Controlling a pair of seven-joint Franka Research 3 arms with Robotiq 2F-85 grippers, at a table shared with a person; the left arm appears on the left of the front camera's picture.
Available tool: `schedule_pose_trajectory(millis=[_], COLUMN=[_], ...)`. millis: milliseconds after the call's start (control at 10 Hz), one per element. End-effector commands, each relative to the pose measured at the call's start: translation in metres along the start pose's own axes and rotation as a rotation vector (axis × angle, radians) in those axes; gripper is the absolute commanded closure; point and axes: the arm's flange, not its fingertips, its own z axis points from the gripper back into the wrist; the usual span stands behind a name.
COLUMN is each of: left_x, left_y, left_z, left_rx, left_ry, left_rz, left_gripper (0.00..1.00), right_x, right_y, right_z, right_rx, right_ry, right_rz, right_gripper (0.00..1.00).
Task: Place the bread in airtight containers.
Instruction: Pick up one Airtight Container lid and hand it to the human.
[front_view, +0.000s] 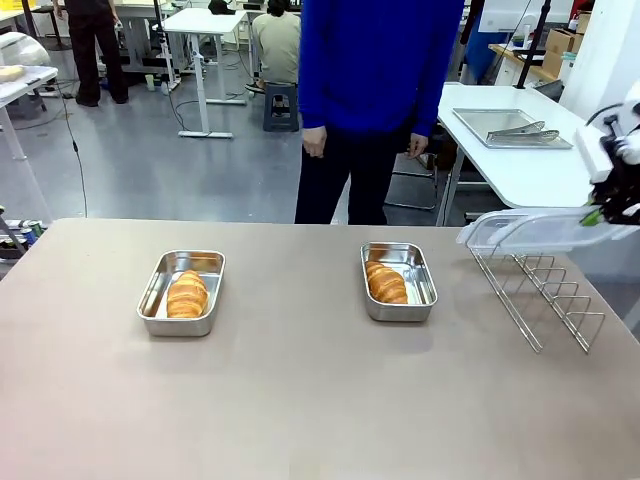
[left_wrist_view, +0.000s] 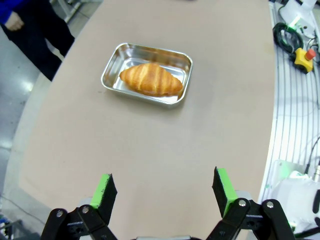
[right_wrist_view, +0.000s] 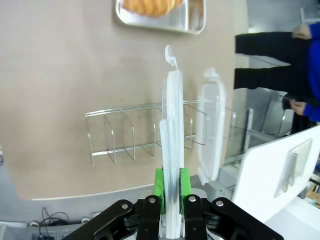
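With my right gripper (right_wrist_view: 171, 181) pinched on the clear lid (front_view: 530, 230) at the frame's right edge and the left gripper (left_wrist_view: 165, 192) gaping empty, I'd carry it level over the centre tin (front_view: 422, 282) holding its croissant (front_view: 386, 284), square corners, then press.

The left croissant (front_view: 187, 294) and the right croissant (front_view: 386, 284) are coloured golden-brown and banded with paler ridges. The left tin (front_view: 150, 295) and the right tin (front_view: 425, 285) are finished in plain, mirror-bright silver. The table (front_view: 300, 400) is coloured an even grey-beige. The lid (front_view: 530, 228) is clear and colourless, and the wire rack (front_view: 545, 290) is silver. The left hand (left_wrist_view: 162, 182) and the right hand (right_wrist_view: 171, 182) are made in black, with pads (left_wrist_view: 104, 189) in bright green. A deep blue top (front_view: 380, 60) is worn by the person over black trousers (front_view: 350, 180).
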Motion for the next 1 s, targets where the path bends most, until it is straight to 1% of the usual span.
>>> schedule_pose_trajectory(millis=[0, 200, 300, 400, 600, 800, 900], left_x=[-0.001, -0.001, -0.001, -0.001, -0.001, -0.001, -0.001], left_y=[-0.001, -0.001, -0.001, -0.001, -0.001, -0.001, -0.001], left_z=[0.0, 0.0, 0.0, 0.0, 0.0, 0.0, 0.0], left_rx=[-0.008, -0.008, -0.008, -0.008, -0.008, -0.008, -0.008], left_ry=[-0.003, -0.003, -0.003, -0.003, -0.003, -0.003, -0.003], left_rz=[-0.013, -0.013, -0.013, -0.013, -0.013, -0.013, -0.013], left_gripper=[0.0, 0.0, 0.0, 0.0, 0.0, 0.0, 0.0], right_x=[0.023, 0.046, 0.059, 0.074, 0.102, 0.12, 0.126], right_y=[-0.004, -0.013, -0.019, -0.035, -0.064, -0.094, -0.102], right_z=[0.055, 0.093, 0.104, 0.105, 0.08, 0.044, 0.03], right_rx=[-0.038, -0.119, -0.151, -0.173, -0.191, -0.192, -0.187], right_ry=[-0.025, -0.104, -0.151, -0.198, -0.203, -0.223, -0.228], right_rz=[0.017, 0.141, 0.214, 0.3, 0.416, 0.472, 0.486], right_gripper=[1.0, 1.0, 1.0, 1.0, 1.0, 1.0, 1.0])
